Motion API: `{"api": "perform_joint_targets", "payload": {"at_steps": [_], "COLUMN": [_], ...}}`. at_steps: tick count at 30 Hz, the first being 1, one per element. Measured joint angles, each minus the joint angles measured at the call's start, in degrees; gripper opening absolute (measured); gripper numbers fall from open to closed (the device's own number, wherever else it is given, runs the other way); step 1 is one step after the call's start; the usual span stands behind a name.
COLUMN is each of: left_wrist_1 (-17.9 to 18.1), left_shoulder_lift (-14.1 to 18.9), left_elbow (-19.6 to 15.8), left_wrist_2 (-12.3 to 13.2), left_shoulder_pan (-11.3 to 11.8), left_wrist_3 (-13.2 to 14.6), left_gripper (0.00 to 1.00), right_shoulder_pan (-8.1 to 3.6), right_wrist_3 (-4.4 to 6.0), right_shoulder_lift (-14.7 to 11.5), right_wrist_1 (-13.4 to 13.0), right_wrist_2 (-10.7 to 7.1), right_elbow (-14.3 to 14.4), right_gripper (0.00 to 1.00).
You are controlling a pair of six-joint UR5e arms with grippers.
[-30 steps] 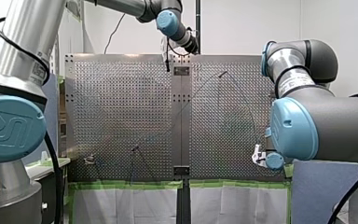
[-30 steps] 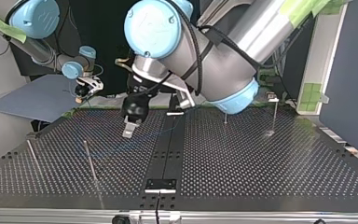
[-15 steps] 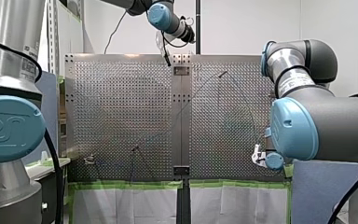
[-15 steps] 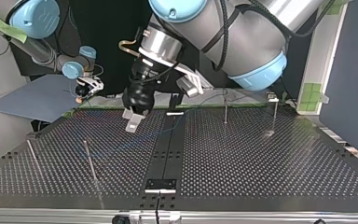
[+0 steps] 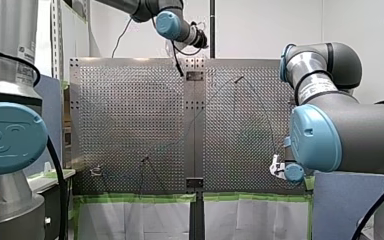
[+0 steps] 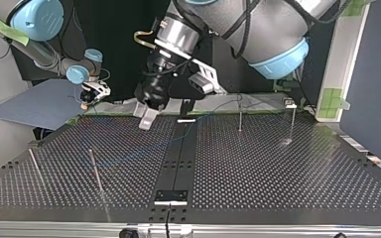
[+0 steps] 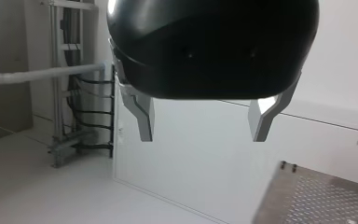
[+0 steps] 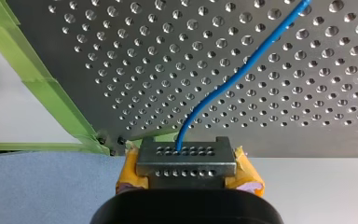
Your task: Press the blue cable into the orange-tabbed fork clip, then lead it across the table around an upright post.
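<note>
The blue cable (image 8: 233,77) runs over the perforated table (image 8: 121,56) and ends between the yellow-padded fingers of my right gripper (image 8: 186,156), which is shut on it just past the table's edge. In the top view that gripper (image 6: 92,96) hangs at the far left corner. My left gripper (image 7: 203,123) stands open with nothing between its metal fingers (image 7: 142,119); it hovers above the table's middle strip at the far end (image 5: 180,64), tilted in the top view (image 6: 148,116). A small clip (image 5: 96,171) sits at the front view's near left; its tab colour does not show.
Thin upright posts stand on the table: two at the top view's left (image 6: 96,171) (image 6: 34,166) and two at its far right (image 6: 239,115) (image 6: 291,121). Green tape (image 8: 51,93) lines the table's edge. A blue-grey board (image 6: 39,106) lies beyond the top view's left corner.
My left arm has moved its open gripper a little further up and back toward the far end. My right gripper has stayed where it was, with the cable in it.
</note>
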Motion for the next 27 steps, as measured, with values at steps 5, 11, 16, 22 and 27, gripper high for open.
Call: {"api": "perform_joint_targets", "payload": {"at_steps": [5, 11, 16, 22, 27], "left_wrist_1": [2.4, 5.2, 7.5, 10.5, 13.2], "left_shoulder_lift": [-0.7, -0.8, -0.8, -0.8, -0.8], "left_elbow": [-2.4, -5.2, -7.5, -10.5, -13.2], "left_wrist_2": [-0.1, 0.0, -0.1, -0.1, -0.1], "left_shoulder_pan": [-0.1, -0.2, -0.2, -0.4, -0.6], "left_wrist_3": [0.0, -0.3, -0.4, -0.4, -0.4], "left_gripper": [1.00, 1.00, 1.00, 1.00, 1.00], "right_shoulder_pan": [0.04, 0.07, 0.13, 0.15, 0.16], "right_wrist_3": [0.01, -0.04, -0.05, -0.05, -0.04], "right_shoulder_lift": [0.0, 0.0, 0.0, 0.0, 0.0], "right_wrist_1": [0.0, 0.0, 0.1, 0.1, 0.1], "right_wrist_2": [0.00, 0.00, 0.00, 0.00, -0.01], "right_elbow": [0.0, 0.0, 0.0, 0.0, 0.0], "right_gripper": [0.00, 0.00, 0.00, 0.00, 0.00]}}
